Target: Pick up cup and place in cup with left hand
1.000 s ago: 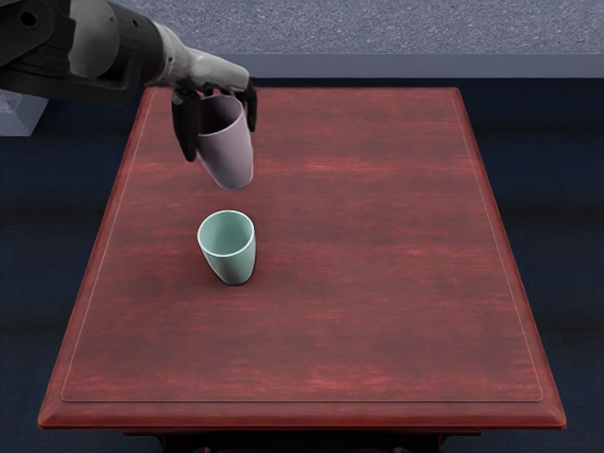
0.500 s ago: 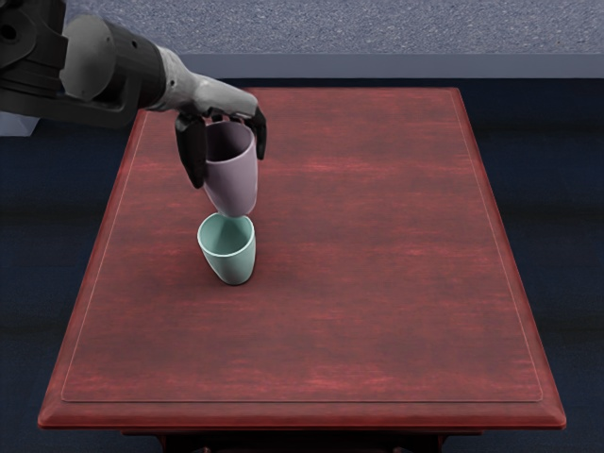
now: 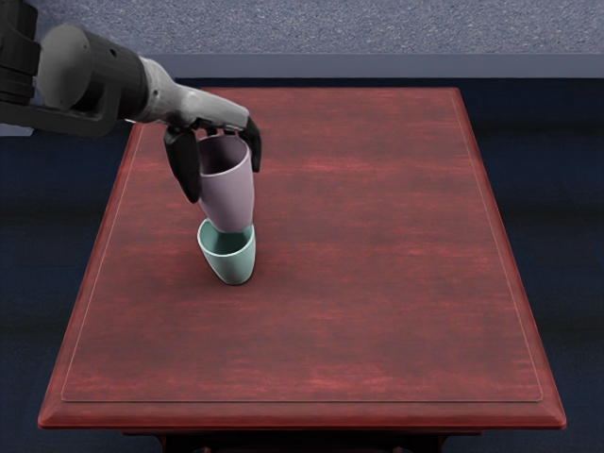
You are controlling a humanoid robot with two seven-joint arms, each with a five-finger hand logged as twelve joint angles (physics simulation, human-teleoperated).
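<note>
Since the earlier frame, your left hand (image 3: 209, 113) and the mauve cup (image 3: 228, 198) it carries have moved closer to the mint cup (image 3: 241, 262), coming down the picture and slightly toward its left edge. The mint cup stays where it was.

You have the mauve cup gripped near its top, your fingers partly closed around it: a dark digit (image 3: 184, 168) lies along the side facing the picture's left, and another curls down at the opposite side of its rim. The cup's mouth faces up, and you can see its dark interior under your hand. Its narrow base overlaps the mint cup's opening in this view and hides the far part of that rim. You can't tell from this angle whether the base is just inside the opening or above it, or whether the two cups touch. Most of the mauve cup's body shows above the mint cup.

The mint cup stands upright, mouth up, on the reddish wooden table (image 3: 377, 283), which extends around it on all sides. Your left arm (image 3: 94, 75) reaches in from the picture's left edge, above and to the left of the mint cup.
</note>
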